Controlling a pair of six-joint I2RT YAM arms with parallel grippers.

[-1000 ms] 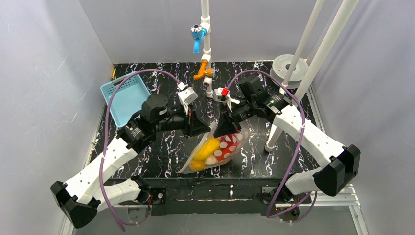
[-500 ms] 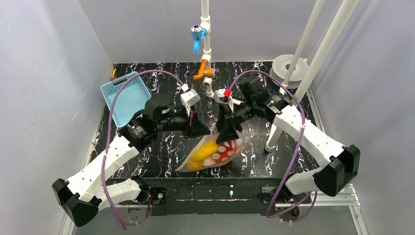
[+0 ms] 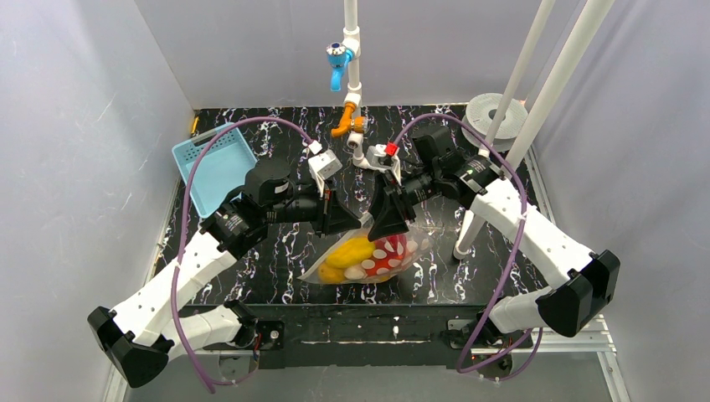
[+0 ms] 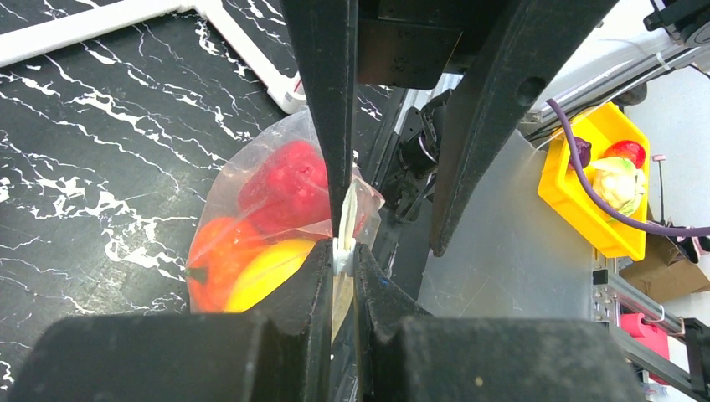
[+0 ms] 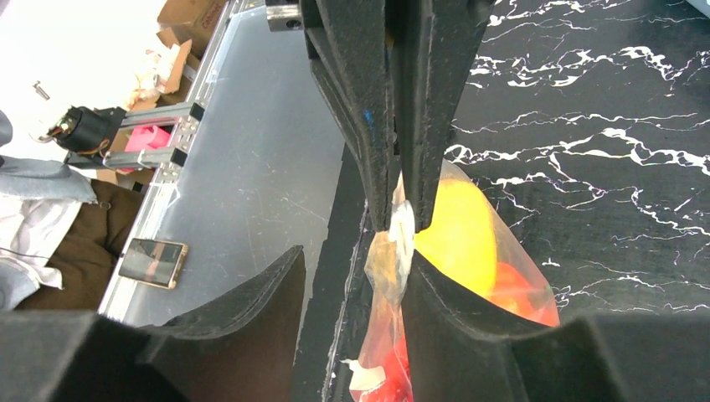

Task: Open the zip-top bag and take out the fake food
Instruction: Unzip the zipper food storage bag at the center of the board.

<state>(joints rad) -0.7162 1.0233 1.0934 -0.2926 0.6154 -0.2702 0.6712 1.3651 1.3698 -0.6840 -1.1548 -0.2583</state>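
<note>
Top external view: the zip-top bag [image 3: 373, 260] of fake food [image 3: 352, 254] is seen near the near edge's middle, its lip pinched by the left gripper [image 3: 357, 226]. The right gripper [image 3: 390, 229] is spread beside it.

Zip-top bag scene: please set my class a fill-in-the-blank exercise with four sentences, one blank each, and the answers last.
1. The left gripper is ___ on the top edge of the zip-top bag.
2. The right gripper has its jaws ___.
3. The fake food lies ___ the bag.
4. The perforated basket is light ___.
Missing words: shut; open; inside; blue.
</note>
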